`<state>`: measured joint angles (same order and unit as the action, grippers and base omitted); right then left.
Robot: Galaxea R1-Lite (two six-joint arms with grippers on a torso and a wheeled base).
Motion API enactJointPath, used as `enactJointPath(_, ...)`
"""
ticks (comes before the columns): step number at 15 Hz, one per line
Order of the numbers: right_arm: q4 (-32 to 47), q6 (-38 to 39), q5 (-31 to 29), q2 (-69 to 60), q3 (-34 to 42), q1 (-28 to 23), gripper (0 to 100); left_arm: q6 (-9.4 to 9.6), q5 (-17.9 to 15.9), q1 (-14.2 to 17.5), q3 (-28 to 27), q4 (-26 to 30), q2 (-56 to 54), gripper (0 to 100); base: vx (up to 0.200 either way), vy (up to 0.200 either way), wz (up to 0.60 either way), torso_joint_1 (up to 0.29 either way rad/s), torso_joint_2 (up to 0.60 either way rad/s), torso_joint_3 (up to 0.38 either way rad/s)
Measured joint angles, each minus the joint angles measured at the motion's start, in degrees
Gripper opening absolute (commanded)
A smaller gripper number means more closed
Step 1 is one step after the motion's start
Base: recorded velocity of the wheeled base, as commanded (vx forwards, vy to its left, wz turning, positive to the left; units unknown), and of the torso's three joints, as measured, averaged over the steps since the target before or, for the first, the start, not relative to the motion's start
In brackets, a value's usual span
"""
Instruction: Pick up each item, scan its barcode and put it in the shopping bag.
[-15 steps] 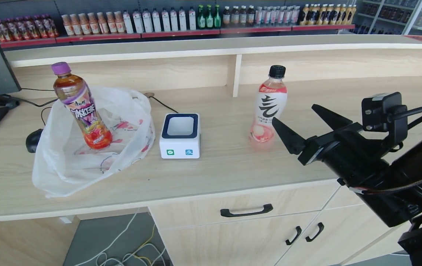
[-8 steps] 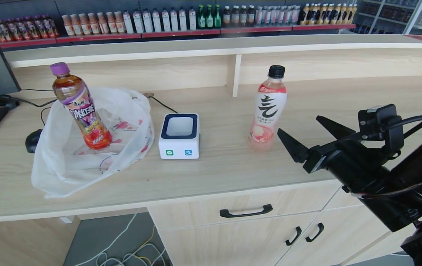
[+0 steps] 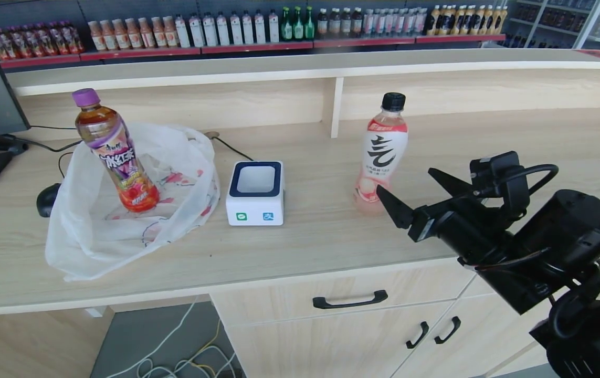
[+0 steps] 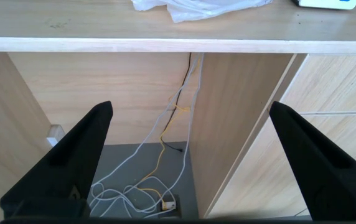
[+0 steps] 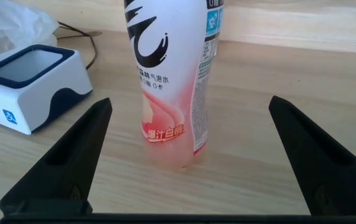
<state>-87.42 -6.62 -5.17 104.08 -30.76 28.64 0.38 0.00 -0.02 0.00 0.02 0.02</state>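
Matt wood counter (image 3: 320, 239), crinkly plastic bag (image 3: 87, 247)

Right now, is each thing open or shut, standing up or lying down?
shopping bag: open
tea bottle: standing in the shopping bag, cap on
pink bottle: standing, cap on
right gripper: jaws open, facing the pink bottle
left gripper: jaws open
drawer: shut

A white box scanner (image 3: 255, 192) with a dark-rimmed window is facing up. To the scanner's left, a thin plastic bag (image 3: 84, 231) is lying open, with a purple-capped tea bottle (image 3: 116, 155) standing inside it (label turning red toward the base). To the scanner's right, well apart, a black-capped white-and-pink bottle (image 3: 381, 155) is standing upright.
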Motion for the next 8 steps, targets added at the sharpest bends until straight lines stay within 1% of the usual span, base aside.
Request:
enactJointPath(4, 0.02, 0.0, 0.0, 3.16, -3.69, 0.0, 100, 0.0, 0.0, 0.02, 0.0, 0.0, 0.0, 100, 0.0, 0.0, 0.0, 0.0, 0.0, 0.0)
enactJointPath(8, 0.22, -0.07, -0.2, 6.61, -9.56, 0.88, 100, -0.02, 0.0, 0.02, 0.0, 0.0, 0.0, 100, 0.0, 0.0, 0.0, 0.0, 0.0, 0.0)
